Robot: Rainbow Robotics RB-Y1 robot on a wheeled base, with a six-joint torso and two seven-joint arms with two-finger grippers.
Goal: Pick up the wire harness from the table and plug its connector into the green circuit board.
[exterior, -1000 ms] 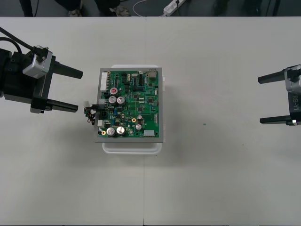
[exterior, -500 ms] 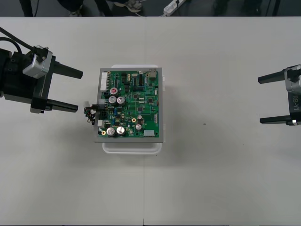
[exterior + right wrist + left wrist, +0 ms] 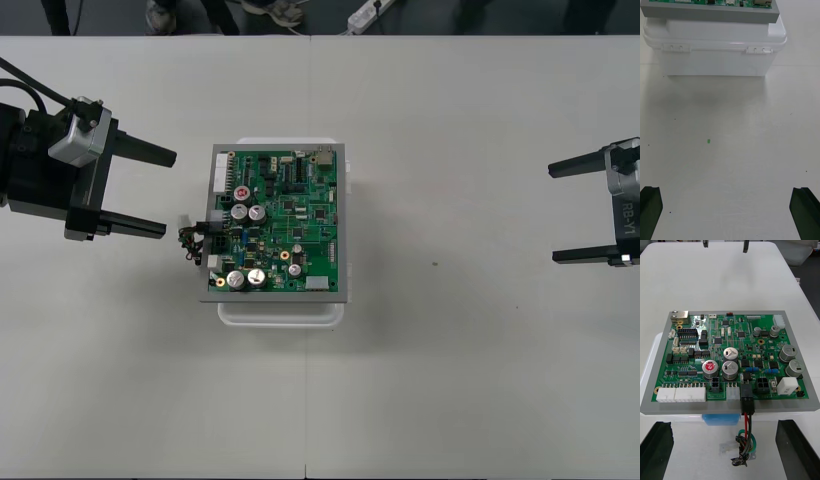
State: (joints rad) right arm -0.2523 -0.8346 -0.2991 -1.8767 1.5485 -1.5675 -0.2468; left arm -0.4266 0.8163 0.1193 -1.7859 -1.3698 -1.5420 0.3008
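Front view, from above: you see the green circuit board on its white base near the middle of the light table. The left gripper hangs just left of the board, its two black fingers spread wide and holding nothing. The wire harness sits at the board's left edge, just off the tip of the nearer finger. The right gripper waits at the table's right side, well apart from the board, also spread wide and empty.

Right wrist view: the right gripper's fingers stand far apart over bare table. Ahead of them is the side wall of the white base, with a strip of the board on top.

Left wrist view: you look onto the board from close by. The harness's black plug is seated in a connector at the board's near edge. Its red, black and green wires drop from the plug into a small tangle in the air beside the white base, between the left gripper's wide-set fingers and touching neither. You cannot make out the far end of the harness in that tangle.
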